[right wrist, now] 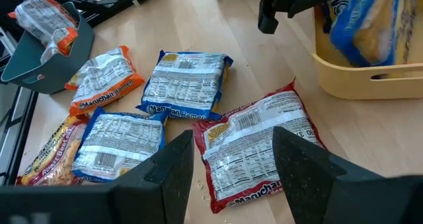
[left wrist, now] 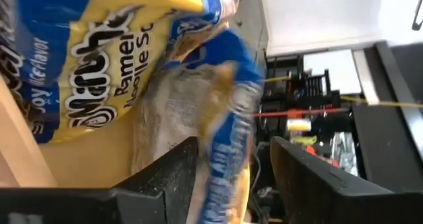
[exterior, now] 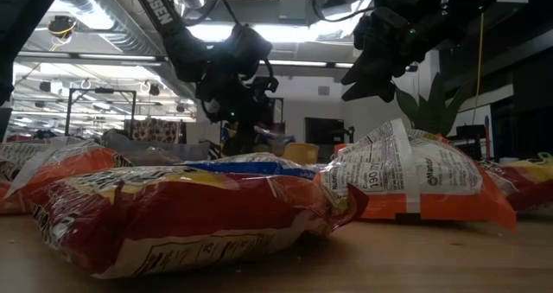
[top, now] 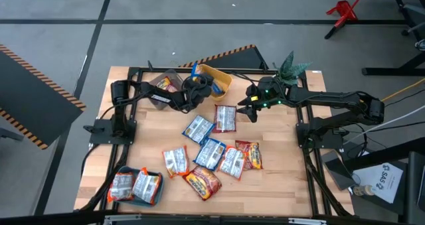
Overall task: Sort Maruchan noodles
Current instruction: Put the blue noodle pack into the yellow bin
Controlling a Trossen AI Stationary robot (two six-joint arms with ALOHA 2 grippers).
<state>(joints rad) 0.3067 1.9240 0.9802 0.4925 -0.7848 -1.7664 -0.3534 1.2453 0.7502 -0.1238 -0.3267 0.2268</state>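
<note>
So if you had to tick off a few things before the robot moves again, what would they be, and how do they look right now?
1. Blue-yellow packet over the yellow bin: ok.
2. Left gripper fully released from it: cannot tell; the packet hangs between its fingers.
3. Right gripper open and empty: ok.
4. Right gripper above the red packet: ok.
5. Arms apart: ok in the high view.
6. Loose packets left to sort: not ok, several remain.
</note>
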